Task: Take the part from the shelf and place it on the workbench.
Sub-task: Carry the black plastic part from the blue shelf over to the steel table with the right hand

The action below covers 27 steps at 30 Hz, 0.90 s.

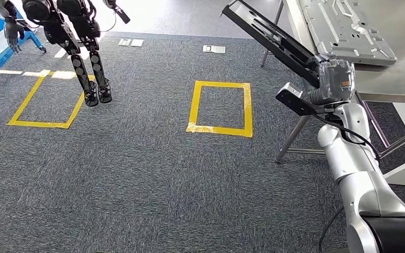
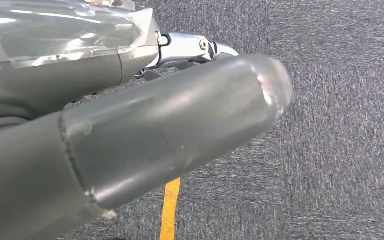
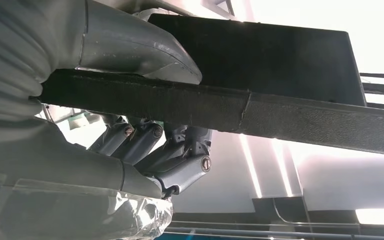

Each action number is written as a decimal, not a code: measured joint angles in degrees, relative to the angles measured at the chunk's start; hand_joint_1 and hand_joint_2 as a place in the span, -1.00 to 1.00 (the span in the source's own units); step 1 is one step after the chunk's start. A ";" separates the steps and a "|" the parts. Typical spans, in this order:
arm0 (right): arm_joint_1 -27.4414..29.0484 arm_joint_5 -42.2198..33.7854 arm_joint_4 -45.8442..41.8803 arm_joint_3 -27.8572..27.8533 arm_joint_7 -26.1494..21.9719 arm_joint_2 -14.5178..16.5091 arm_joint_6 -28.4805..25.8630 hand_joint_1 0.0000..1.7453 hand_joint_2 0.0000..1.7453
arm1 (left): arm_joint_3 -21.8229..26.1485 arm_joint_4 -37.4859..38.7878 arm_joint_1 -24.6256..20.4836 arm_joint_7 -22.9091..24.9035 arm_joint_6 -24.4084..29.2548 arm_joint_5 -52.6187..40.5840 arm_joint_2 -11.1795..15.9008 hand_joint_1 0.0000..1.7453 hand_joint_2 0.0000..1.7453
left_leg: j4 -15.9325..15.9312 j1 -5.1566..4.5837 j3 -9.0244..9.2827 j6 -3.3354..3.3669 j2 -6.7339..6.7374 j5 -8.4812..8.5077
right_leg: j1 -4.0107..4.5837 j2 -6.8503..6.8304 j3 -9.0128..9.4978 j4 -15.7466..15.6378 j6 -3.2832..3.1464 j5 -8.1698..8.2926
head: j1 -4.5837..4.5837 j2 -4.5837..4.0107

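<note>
Beside workbench [image 1: 401, 68], right hand [image 1: 336, 79] around part [image 1: 269, 37]

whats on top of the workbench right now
A silver stamped metal plate lies on the workbench. The right hand holds the black part beside the bench's edge. The picture's edge cuts off the bench's far side.

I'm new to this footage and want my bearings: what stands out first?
The right hand grips a long black part, raised at a slant beside the workbench, where a silver metal plate lies. On the grey carpet, two yellow tape rectangles are marked, and another humanoid robot stands at the far left one.
</note>
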 joint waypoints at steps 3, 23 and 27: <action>-0.01 0.01 -0.01 0.00 0.00 0.01 -0.01 0.98 1.00 | 0.00 0.00 0.00 0.00 0.00 0.00 -0.01 -1.00 -1.00 | 0.85 0.01 -0.90 0.00 0.00 -0.08 | 0.00 0.00 -0.90 0.82 0.04 -0.06 | 0.00 0.00; -0.21 1.13 0.24 0.02 0.00 0.22 -0.44 0.98 1.00 | 0.86 0.00 -0.02 0.00 0.05 -0.02 -0.27 -1.00 -1.00 | 0.59 0.66 -0.50 1.06 2.25 0.49 | -1.92 -2.94 -4.28 11.50 1.74 -5.56 | 0.36 0.00; -0.22 1.33 0.22 0.05 0.05 0.46 -0.69 0.98 1.00 | 0.96 -0.05 -0.02 0.02 0.06 -0.01 -0.08 -1.00 -1.00 | 0.99 0.47 -0.55 -0.17 2.40 -0.10 | -2.18 -3.73 1.87 1.96 2.05 -3.78 | 0.11 0.00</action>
